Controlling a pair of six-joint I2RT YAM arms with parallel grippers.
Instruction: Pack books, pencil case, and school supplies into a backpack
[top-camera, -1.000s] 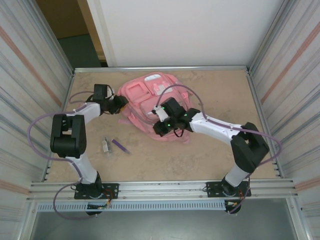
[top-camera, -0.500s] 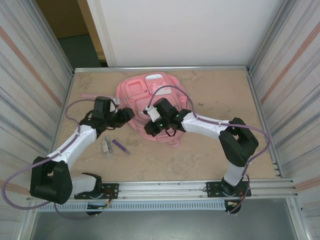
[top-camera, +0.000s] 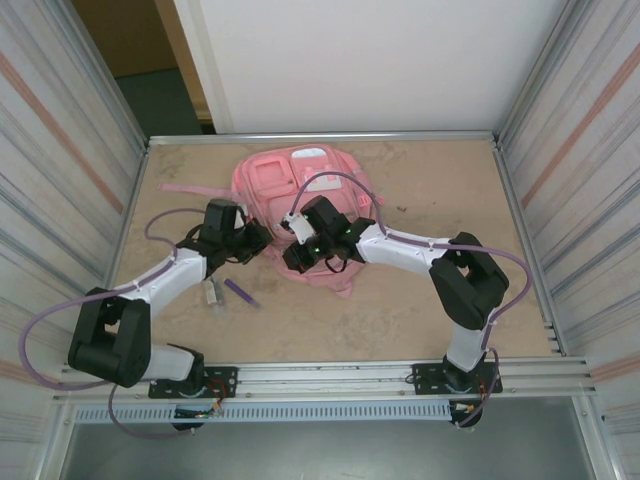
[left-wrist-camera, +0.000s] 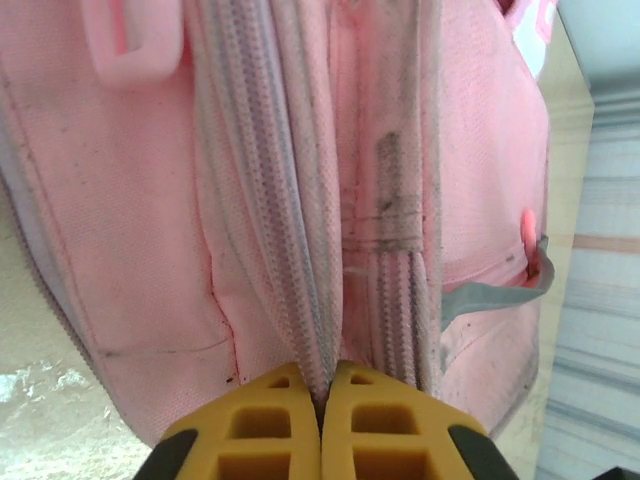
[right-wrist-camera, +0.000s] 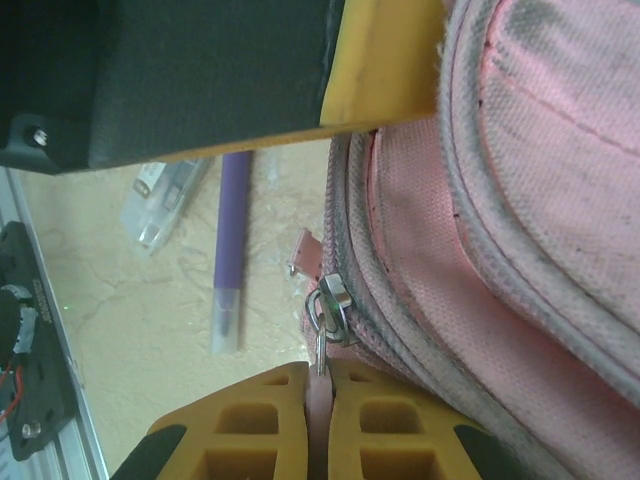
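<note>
The zip seam (left-wrist-camera: 300, 250) is being pinched by the left gripper (left-wrist-camera: 322, 388), its fingers pressed together on the fabric, apparently to brace it. The zip pull (right-wrist-camera: 322, 310) is being clamped by the right gripper (right-wrist-camera: 320, 378), likely for opening. The pink backpack (top-camera: 285, 180) is lying mid-table (top-camera: 440, 310), with the purple pen (right-wrist-camera: 230, 250) and grey-white piece (right-wrist-camera: 160, 200) waiting just beside it, unpacked.

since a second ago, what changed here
The left gripper swung from the backpack's left side to its near-left edge and shut on the zipper seam. The right gripper, shut on the zipper pull throughout, drifted left, and the backpack stayed roughly in place. The pen and the small clear piece beside it stayed put.
</note>
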